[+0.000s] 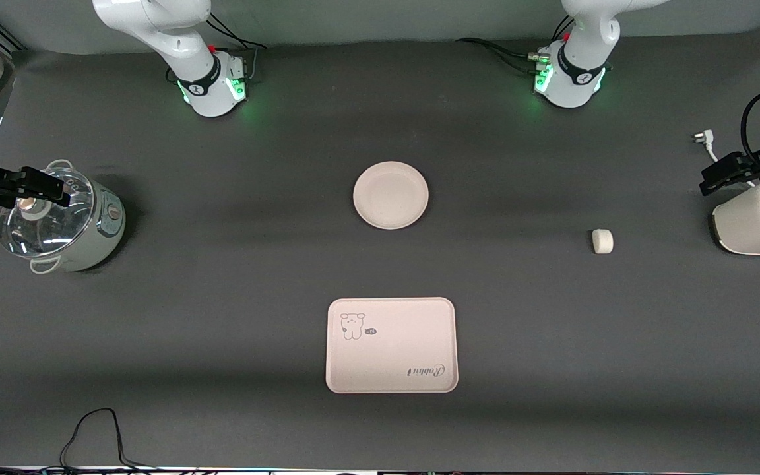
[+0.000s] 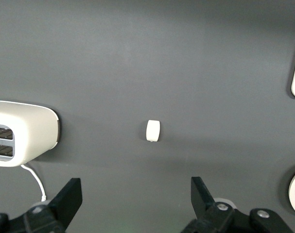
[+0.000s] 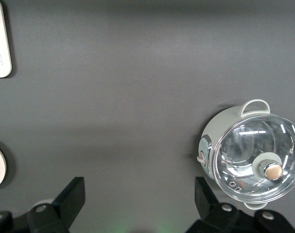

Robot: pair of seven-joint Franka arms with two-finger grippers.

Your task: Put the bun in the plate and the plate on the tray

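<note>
The small white bun (image 1: 602,241) lies on the dark mat toward the left arm's end, apart from everything; it also shows in the left wrist view (image 2: 153,130). The round cream plate (image 1: 390,195) sits empty at mid-table. The cream-pink tray (image 1: 391,345) with the bear drawing lies nearer the front camera than the plate and is empty. My left gripper (image 1: 711,182) (image 2: 136,194) is open and empty, up in the air over the toaster's edge. My right gripper (image 1: 55,188) (image 3: 137,194) is open and empty, up over the pot.
A pale green pot with a glass lid (image 1: 57,221) (image 3: 254,155) stands at the right arm's end. A white toaster (image 1: 759,224) (image 2: 21,133) with its cord stands at the left arm's end. A black cable (image 1: 93,435) lies at the table's near edge.
</note>
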